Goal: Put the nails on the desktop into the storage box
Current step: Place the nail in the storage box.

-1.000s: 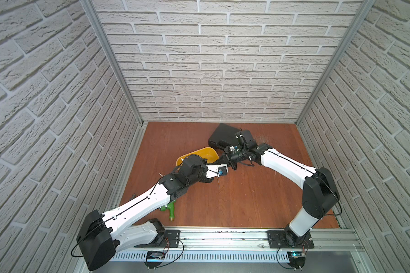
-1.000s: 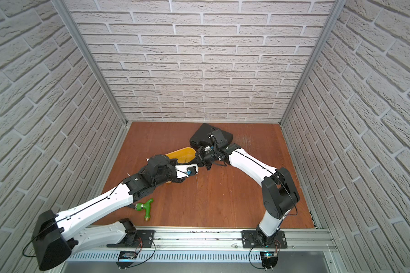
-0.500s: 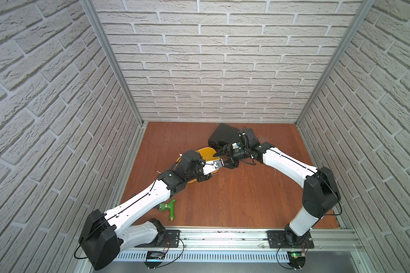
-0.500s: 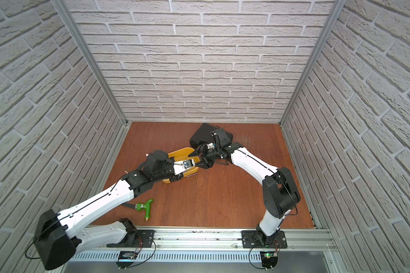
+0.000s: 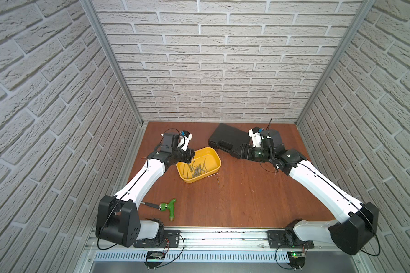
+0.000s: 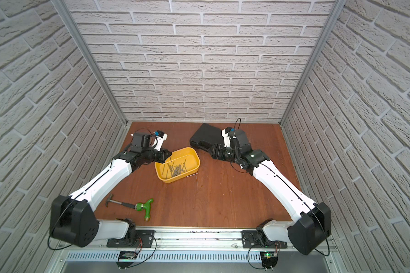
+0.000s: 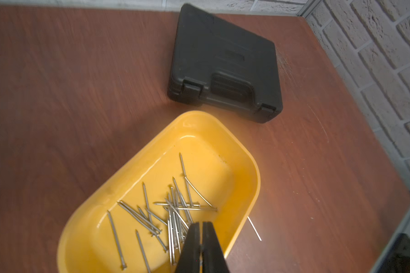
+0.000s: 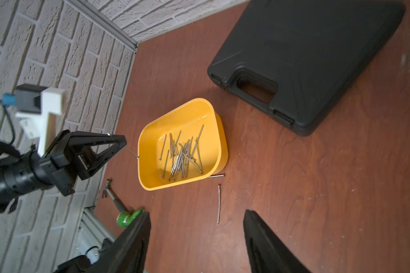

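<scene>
Pinching a single nail [image 8: 131, 152] between its closed tips, our left pincer [image 8: 123, 142] hangs at the left rim of the storage box [image 5: 200, 177]. The nail juts out of the tips and slants down toward that rim; we cannot tell whether it touches. Our right pincer [image 8: 196, 212] stands wide open with nothing between its jaws. In a top view it is right of the frame's centre, over the lower right corner of the black case [image 5: 225, 138].

In both top views the storage box sits flat on the table [image 5: 246, 201], a little left of the frame's centre. We see the nails [image 5: 197, 169] heaped inside it, criss-crossed, mostly in its middle and lower left part. Two loose nails lie outside on the table. One [image 8: 217, 175] lies right along the box's lower right wall; the other [image 8: 219, 204] lies near it but apart, toward the table's lower edge.

The black case lies closed, up and to the right of the box, near it but not touching. A hammer [image 6: 128, 204] with a green handle lies at the lower left of the table, beside our left arm.
</scene>
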`<state>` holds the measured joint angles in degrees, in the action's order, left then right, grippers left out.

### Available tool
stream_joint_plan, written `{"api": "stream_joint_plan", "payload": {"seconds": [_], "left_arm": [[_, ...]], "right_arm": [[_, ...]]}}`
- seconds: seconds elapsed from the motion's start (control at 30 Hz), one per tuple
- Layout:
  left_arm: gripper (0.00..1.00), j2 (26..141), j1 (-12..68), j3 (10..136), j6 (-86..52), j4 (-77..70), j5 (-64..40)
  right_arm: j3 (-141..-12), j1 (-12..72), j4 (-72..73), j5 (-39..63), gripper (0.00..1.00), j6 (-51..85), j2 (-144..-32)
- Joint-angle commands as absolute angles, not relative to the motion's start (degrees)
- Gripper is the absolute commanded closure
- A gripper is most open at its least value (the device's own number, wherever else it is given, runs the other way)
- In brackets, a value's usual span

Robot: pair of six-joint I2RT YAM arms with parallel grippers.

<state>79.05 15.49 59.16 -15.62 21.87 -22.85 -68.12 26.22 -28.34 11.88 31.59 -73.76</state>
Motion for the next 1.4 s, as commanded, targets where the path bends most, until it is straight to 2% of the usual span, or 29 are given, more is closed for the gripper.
{"api": "stream_joint_plan", "payload": {"seconds": [0.0, 0.33, 0.43, 0.57, 0.7, 0.77, 0.8, 1.0, 1.1, 1.37], "left_arm": [[1.0, 81.62, 14.61, 60.99, -23.24, 25.1, -27.7], [1.0, 91.98, 11.92, 60.42, -23.21, 22.43, -26.45], [1.0, 94.8, 11.52, 61.18, -23.12, 22.29, -26.45], [1.0, 97.49, 11.48, 61.44, -23.2, 21.71, -26.94], [1.0, 98.96, 11.51, 61.22, -23.21, 21.92, -27.11], [0.95, 98.71, 11.46, 61.0, -23.32, 21.92, -26.94], [0.88, 98.41, 11.49, 60.91, -23.21, 22.04, -26.69], [0.72, 95.86, 11.42, 61.35, -22.97, 23.97, -25.84], [0.68, 93.73, 11.49, 61.09, -23.48, 24.76, -25.75], [0.58, 83.28, 11.56, 60.73, -24.79, 28.7, -24.79]], "right_arm": [[-65.78, 29.58, -25.39, 8.56, 0.33, 15.1, -71.81], [-61.66, 44.73, -20.09, 2.55, 0.34, 1.36, -70.53], [-59.54, 47.57, -16.51, 1.25, 0.3, -1.28, -69.44], [-57.92, 48.21, -15.15, -1.2, 0.22, -0.63, -69.16], [-58.75, 48.25, -17.38, -0.96, 0.21, 0.91, -70.64], [-59.72, 48.25, -19.55, -1.69, 0.21, 1.88, -71.79], [-60.22, 48.25, -20.67, -2.52, 0.21, 2.76, -72.4], [-64.05, 48.25, -30.94, -5.92, 0.25, 9.08, -78.36], [-64.71, 48.32, -33.66, -4.88, 0.28, 13.63, -81.64], [-63.53, 51.5, -34.01, -9.73, 0.31, 21.34, -88.96]]}}
